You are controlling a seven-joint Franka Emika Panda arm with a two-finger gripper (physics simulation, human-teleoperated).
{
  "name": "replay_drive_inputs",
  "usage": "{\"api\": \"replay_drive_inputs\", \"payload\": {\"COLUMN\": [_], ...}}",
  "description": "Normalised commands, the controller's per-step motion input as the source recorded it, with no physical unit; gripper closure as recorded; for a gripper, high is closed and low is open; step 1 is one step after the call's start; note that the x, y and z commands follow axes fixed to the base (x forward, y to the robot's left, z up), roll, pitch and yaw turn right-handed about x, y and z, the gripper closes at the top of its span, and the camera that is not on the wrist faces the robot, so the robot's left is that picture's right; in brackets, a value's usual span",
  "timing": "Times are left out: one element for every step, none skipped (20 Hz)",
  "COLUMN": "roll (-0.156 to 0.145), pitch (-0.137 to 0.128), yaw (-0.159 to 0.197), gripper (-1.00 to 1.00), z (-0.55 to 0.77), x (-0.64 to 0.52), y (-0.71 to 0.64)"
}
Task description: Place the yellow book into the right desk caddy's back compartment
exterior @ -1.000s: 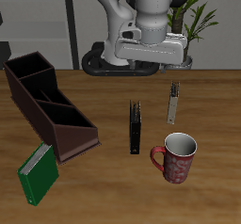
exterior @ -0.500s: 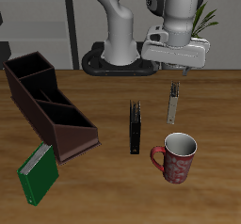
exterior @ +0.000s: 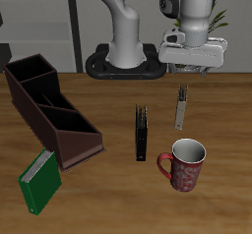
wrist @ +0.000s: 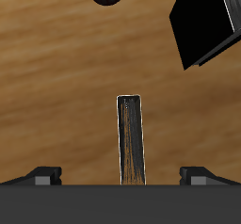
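The yellow book (exterior: 181, 107) stands upright on the table as a thin tan slab, and the wrist view shows its narrow edge from above (wrist: 130, 138). My gripper (exterior: 186, 69) hangs above the book, a little farther back, open and empty. Its two fingertips (wrist: 42, 174) stand wide apart on either side of the book in the wrist view. The right desk caddy (exterior: 54, 113) is a long dark maroon box lying across the table from the book. Its back compartment (exterior: 28, 74) is the tall squarish end, dark inside.
A black book (exterior: 143, 132) stands upright between the caddy and the yellow book, and shows in the wrist view (wrist: 207, 21). A red patterned mug (exterior: 184, 164) sits nearer the front edge. A green book (exterior: 39, 181) lies beside the caddy's low end.
My gripper has swung across from above the table's middle back to above the yellow book. The books, mug and caddy have not moved.
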Motion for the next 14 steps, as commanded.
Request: {"api": "replay_drive_inputs", "payload": {"roll": [0.010,-0.021,0.067,-0.030,-0.001,0.023,-0.017,0.001,-0.002,-0.006,0.000,-0.014,-0.014,-0.034], "pitch": [0.055,-0.020,0.027,0.060,-0.015,0.004,0.081,0.029,-0.019,0.048,0.000,0.038,0.003,0.052], "yaw": [-0.004,0.003,0.031,-0.017,0.009,0.068,-0.035,0.013,0.009,0.005,0.000,0.011,0.014,-0.009], "gripper": [-1.00,-1.00,-1.00,-1.00,-1.00,-1.00,-1.00,-1.00,-1.00,-1.00,-1.00,-1.00,-1.00,-1.00], "z": [-0.18,-0.06,-0.29,-0.17,-0.12,-0.28,-0.24,-0.18,-0.09,-0.26,0.01,-0.24,-0.21,-0.24], "x": [-0.02,-0.04,0.04,0.04,0.01,0.10,0.08,0.04,0.02,0.08,-0.01,0.09,0.06,0.07], "y": [0.03,0.02,0.11,-0.07,0.04,-0.03,-0.05,-0.03,-0.06,-0.04,-0.05,-0.04,-0.03,-0.12]}}
